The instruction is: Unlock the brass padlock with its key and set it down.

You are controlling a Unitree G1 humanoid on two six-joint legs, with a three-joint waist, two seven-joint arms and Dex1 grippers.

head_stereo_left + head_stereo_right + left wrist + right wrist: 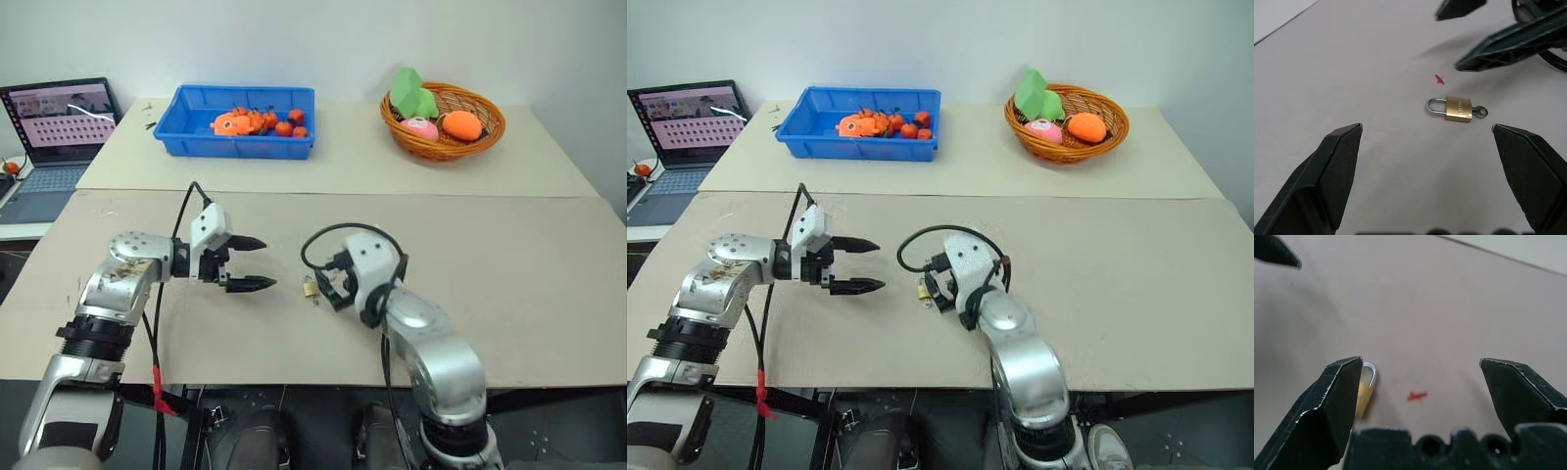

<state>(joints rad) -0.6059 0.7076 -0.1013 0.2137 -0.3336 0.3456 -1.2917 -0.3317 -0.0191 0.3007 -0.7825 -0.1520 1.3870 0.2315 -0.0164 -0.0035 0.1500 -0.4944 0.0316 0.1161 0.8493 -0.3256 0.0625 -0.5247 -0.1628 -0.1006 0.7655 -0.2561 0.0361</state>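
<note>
Brass padlock (1458, 108): lies flat on the near table (509, 294), between the two grippers and held by neither; it is just left of the right gripper's fingertips and a little apart from the left gripper's.
Shackle: the silvery loop sits seated in the body as far as the left wrist view shows; whether it is latched I cannot tell.
Key (1480, 111): sticks out of the padlock's end opposite the shackle, its small round head resting on the table.
Left gripper (257, 263): both black fingers spread wide apart, empty, pointing right toward the padlock without touching it.
Right gripper (330, 290): fingers spread wide, empty, tips low over the table beside the padlock; no contact is visible.
Red mark (1417, 396): a small reddish speck on the table just beside the padlock.
Left wrist view: gives the whole padlock, the key and the red mark, with the right gripper's fingers beyond them.
Right wrist view: one finger (1334, 401) covers most of the padlock body, leaving the shackle and a strip of brass; the key is hidden.
Head views: the padlock is a tiny gold spot; a blue bin (240, 121), a wicker basket (446, 117) and a laptop (54, 137) sit at the far side.
</note>
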